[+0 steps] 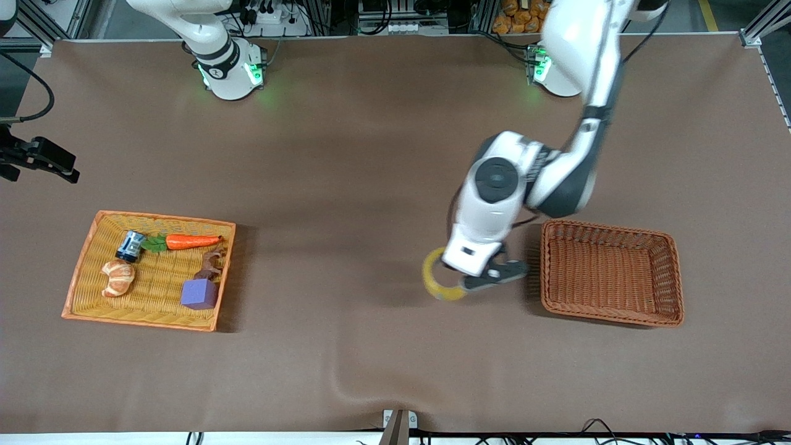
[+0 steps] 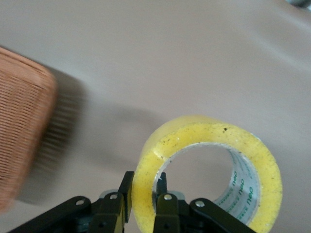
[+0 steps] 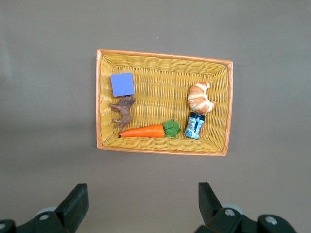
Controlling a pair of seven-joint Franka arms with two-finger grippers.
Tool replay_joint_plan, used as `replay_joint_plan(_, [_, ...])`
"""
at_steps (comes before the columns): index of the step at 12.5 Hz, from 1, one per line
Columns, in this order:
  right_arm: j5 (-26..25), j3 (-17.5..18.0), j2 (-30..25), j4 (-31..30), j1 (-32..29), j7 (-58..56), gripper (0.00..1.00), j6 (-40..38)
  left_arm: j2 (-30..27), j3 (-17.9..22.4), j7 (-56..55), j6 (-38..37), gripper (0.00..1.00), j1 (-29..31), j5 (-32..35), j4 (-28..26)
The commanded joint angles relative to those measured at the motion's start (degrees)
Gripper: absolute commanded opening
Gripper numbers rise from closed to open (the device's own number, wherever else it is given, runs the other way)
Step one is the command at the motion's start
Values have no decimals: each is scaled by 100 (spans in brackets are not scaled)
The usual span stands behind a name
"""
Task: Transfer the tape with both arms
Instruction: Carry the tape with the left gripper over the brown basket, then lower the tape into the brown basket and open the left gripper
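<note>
The tape (image 1: 434, 277) is a translucent yellow roll with a grey core. My left gripper (image 1: 462, 285) is shut on its wall and holds it over the bare table, beside the brown basket (image 1: 609, 227) on the side toward the right arm's end. In the left wrist view one finger (image 2: 125, 194) is outside the tape (image 2: 204, 129) and the other is inside the ring, with the left gripper (image 2: 144, 188) clamped on it. My right gripper (image 3: 141, 194) is open and empty, high over the table near the yellow basket (image 3: 163, 54), where the right arm waits.
The yellow basket (image 1: 164, 217) at the right arm's end holds a purple cube (image 1: 199, 294), a carrot (image 1: 191, 241), a croissant (image 1: 117, 277), a small can (image 1: 130, 245) and a brown animal figure (image 1: 210, 266). The brown basket (image 2: 19, 136) is empty.
</note>
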Motion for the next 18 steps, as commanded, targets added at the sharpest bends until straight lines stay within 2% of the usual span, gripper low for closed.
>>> replay_joint_plan(1, [-134,-13,-32,-91,239,56,100,154,-417,-80,1302,-584,0,737,37,-251])
replay_joint_plan(4, [-55,-4,-14,-100,240,100,100,145,-655,-80,2807,-833,0,1537,37,-689])
replay_joint_plan(6, [68,-30,-31,-91,170,144,100,145,-638,-80,3232,-780,0,1960,37,-1005])
replay_joint_plan(8, [480,-74,-58,-91,38,101,100,23,-691,-98,3504,-457,0,2338,37,-1549])
replay_joint_plan(13, [508,-109,-76,5,-23,56,100,-382,-551,-211,4848,861,0,3068,-76,-2447])
replay_joint_plan(14, [525,-110,-76,6,-41,56,100,-382,-524,-238,4903,890,4,3130,-146,-2457])
replay_joint_plan(15, [526,-110,-76,14,-41,56,100,-382,-524,-239,4903,890,20,3131,-147,-2431])
replay_joint_plan(16, [526,-110,-76,49,-41,56,100,-391,-533,-239,4912,890,83,3096,-156,-2413])
replay_joint_plan(17, [526,-110,-76,58,-41,56,100,-452,-568,-239,4929,890,100,3087,-147,-2387])
replay_joint_plan(18, [526,-110,-67,58,-41,56,100,-487,-646,-247,4938,890,100,3095,-156,-2361])
